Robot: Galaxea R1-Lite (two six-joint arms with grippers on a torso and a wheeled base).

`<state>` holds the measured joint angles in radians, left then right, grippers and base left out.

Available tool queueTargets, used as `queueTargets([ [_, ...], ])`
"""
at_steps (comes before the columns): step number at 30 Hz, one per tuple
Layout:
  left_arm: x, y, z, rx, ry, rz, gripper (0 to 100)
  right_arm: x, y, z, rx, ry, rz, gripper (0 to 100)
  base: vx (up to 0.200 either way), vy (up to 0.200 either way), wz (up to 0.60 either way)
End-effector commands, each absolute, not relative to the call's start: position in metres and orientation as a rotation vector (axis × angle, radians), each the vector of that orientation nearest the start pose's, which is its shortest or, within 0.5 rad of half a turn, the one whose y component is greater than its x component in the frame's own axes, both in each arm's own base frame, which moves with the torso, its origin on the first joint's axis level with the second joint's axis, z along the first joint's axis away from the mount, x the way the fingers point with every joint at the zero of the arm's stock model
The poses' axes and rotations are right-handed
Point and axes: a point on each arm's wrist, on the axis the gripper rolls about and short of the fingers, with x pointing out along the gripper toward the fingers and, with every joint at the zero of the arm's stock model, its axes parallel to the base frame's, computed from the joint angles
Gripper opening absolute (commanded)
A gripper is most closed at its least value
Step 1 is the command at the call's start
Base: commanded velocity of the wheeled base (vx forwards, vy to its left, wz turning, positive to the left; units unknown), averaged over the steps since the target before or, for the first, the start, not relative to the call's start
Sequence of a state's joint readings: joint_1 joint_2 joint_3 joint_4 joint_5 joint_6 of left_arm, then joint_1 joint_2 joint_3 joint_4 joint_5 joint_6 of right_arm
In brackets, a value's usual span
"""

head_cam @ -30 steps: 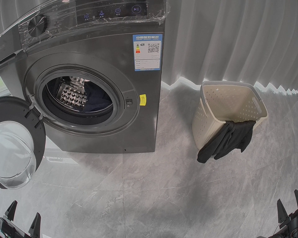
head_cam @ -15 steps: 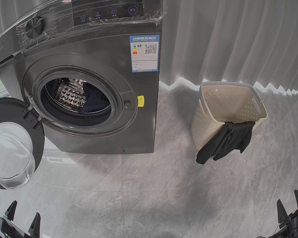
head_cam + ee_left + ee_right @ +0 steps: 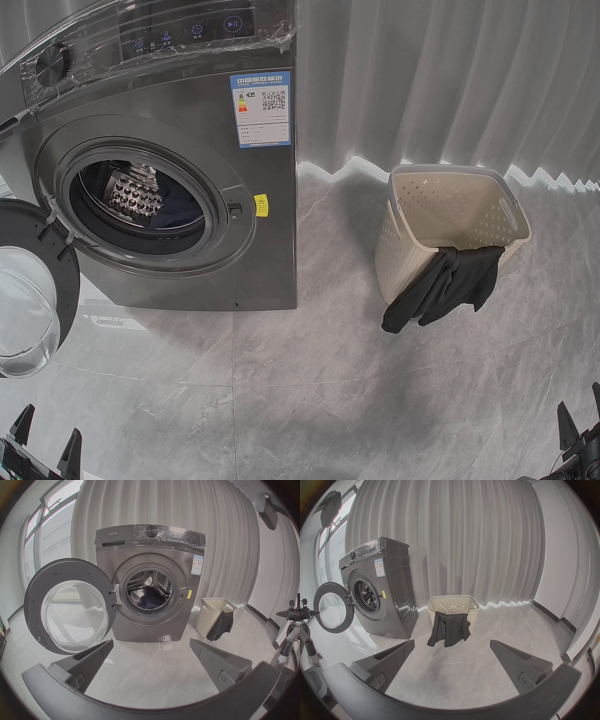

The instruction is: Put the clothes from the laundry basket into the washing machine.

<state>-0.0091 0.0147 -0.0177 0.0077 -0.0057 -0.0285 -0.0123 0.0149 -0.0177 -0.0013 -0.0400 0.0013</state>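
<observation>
Clothes, one piece: black garment, soft thin fabric, limp and creased, draped over the near rim of the laundry basket, most of it hanging down the outer wall, its lowest corner reaching the floor. Clothes, one further piece: dark blue garment, bunched, lying inside the drum of the washing machine. Laundry basket, one: cream plastic, squarish and tapering, walls pierced with small holes, grey rim band, slot handle in the side wall; stood upright on the floor beside the machine on the robot's right, apart from it. Washing machine, one: front-loading, dark grey metal casing, round port open, perforated steel drum inside; round door with a clear bulging glass bowl swung fully open to the left. Control panel with one round knob was covered in wrinkled clear film. Stickers, two: one blue-and-white label, one small yellow tag. Left gripper: low, facing the open port, well apart from it, fingers spread wide, nothing between them. Right gripper: low, facing the basket and the black garment, well apart, fingers likewise spread wide with nothing between them. Floor: glossy grey stone-look tiles. Curtain: pale, pleated, hanging behind.
</observation>
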Motion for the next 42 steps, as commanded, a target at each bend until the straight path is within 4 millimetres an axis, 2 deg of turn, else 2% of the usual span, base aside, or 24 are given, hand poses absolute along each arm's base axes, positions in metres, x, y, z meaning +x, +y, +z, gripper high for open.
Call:
queueTargets([
  [1, -0.0229, 0.0001, 0.0751, -0.028, 0.006, -0.015, 100, -0.0228, -0.0006, 0.0756, 0.002, -0.002, -0.052, 100, 0.0, -0.2, 0.0],
  [9, -0.0229, 0.0, 0.0751, -0.026, 0.006, -0.017, 100, -0.0228, -0.0006, 0.0756, 0.002, -0.002, -0.052, 100, 0.0, -0.2, 0.0],
  [21, -0.0229, 0.0001, 0.0751, -0.032, 0.006, -0.015, 100, -0.0228, -0.0006, 0.0756, 0.002, -0.002, -0.052, 100, 0.0, 0.0, 0.0],
  [30, -0.0229, 0.0001, 0.0751, -0.037, 0.006, -0.015, 100, -0.0228, -0.0006, 0.0756, 0.002, -0.002, -0.052, 100, 0.0, -0.2, 0.0],
  [39, -0.0229, 0.0, 0.0751, -0.025, 0.006, -0.02, 100, -0.0228, -0.0006, 0.0756, 0.002, -0.002, -0.052, 100, 0.0, 0.0, 0.0],
  [42, -0.0229, -0.0001, 0.0751, -0.014, 0.006, -0.021, 100, -0.0228, -0.0006, 0.0756, 0.002, -0.002, -0.052, 100, 0.0, -0.2, 0.0],
])
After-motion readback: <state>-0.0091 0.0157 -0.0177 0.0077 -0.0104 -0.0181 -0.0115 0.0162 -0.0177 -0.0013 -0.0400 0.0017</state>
